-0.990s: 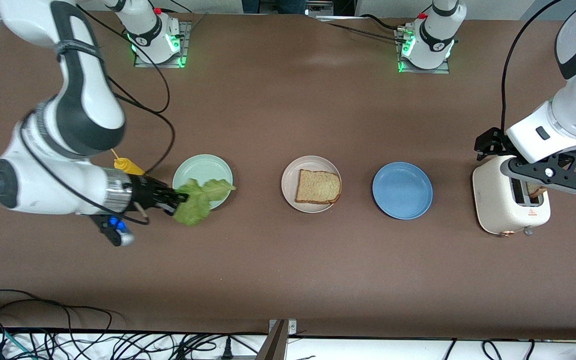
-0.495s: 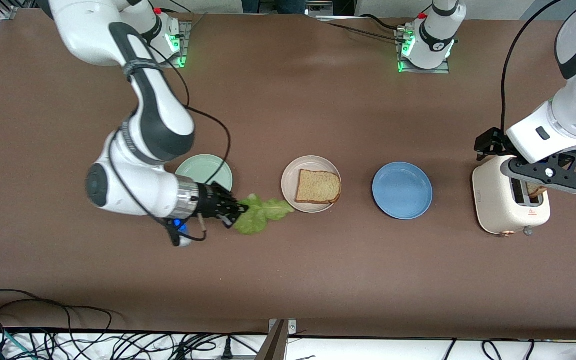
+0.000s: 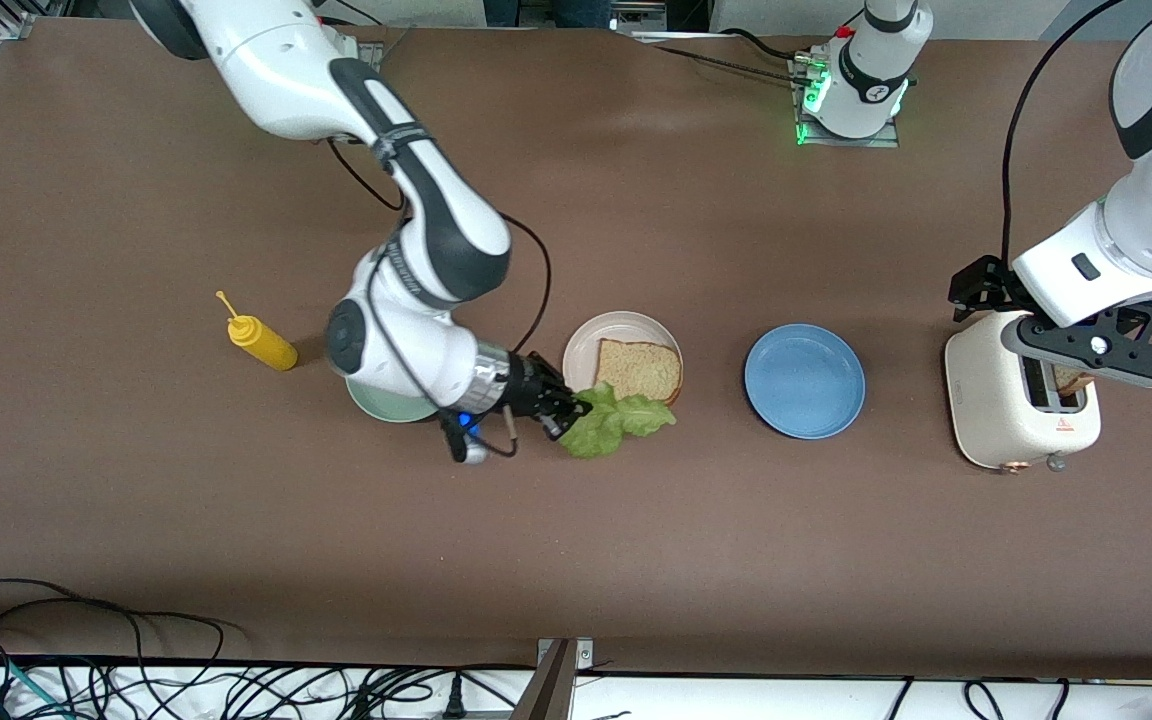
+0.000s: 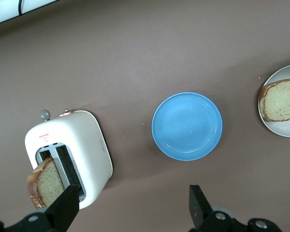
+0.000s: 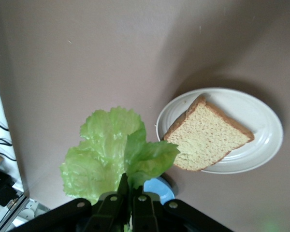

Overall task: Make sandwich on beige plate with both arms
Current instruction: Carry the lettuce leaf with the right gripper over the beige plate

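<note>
The right gripper (image 3: 568,409) has swung in from the mint plate (image 3: 376,405), clamped on the lettuce (image 3: 619,420) — the leaf now hangs over the near rim of the beige plate (image 3: 586,350), not yet touching the bread (image 3: 639,372) lying there. With that arm moved across, a mustard bottle (image 3: 258,340) shows again on the right arm's side of the table. The left gripper (image 4: 130,212) hasn't budged — jaws spread wide over the toaster (image 3: 1006,410), where a second slice (image 4: 44,182) sticks up. The blue plate (image 3: 804,380) sits between.
</note>
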`<action>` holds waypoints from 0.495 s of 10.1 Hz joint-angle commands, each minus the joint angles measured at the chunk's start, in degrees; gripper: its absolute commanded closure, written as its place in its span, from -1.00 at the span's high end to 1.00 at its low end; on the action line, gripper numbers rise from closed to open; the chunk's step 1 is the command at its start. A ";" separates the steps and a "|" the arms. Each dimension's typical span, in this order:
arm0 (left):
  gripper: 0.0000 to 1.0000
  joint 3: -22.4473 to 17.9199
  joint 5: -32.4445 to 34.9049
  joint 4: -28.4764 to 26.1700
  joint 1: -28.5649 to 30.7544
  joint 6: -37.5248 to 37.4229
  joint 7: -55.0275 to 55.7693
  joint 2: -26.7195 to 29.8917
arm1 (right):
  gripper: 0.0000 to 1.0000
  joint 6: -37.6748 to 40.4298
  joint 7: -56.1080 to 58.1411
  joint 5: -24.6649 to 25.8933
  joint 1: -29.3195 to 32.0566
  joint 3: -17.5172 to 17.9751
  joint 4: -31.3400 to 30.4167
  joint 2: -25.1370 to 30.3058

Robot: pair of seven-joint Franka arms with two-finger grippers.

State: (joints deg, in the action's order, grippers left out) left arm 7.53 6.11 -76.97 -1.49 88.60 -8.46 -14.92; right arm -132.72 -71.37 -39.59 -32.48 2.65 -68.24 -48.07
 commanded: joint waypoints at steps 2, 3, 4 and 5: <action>1.00 -0.06 -1.46 0.86 0.08 -0.54 0.29 -0.11 | -1.00 -12.35 0.01 -0.32 -6.00 -0.63 -10.30 0.79; 1.00 0.02 -1.46 0.86 0.08 -0.62 0.29 -0.11 | -1.00 -14.56 0.27 -0.32 -6.97 -0.63 -12.86 1.14; 1.00 0.03 -1.46 0.86 -0.01 -0.54 0.29 -0.11 | -1.00 -14.93 0.71 0.12 -7.07 -0.72 -15.15 1.84; 1.00 0.03 -1.46 0.86 -0.01 -0.62 0.29 -0.11 | -1.00 -15.02 1.93 0.30 -7.07 -0.72 -17.52 3.06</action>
State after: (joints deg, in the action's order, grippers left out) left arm 7.58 6.01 -76.97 -1.52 88.60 -8.43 -14.92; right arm -147.01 -71.05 -39.47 -39.58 2.44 -80.69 -48.48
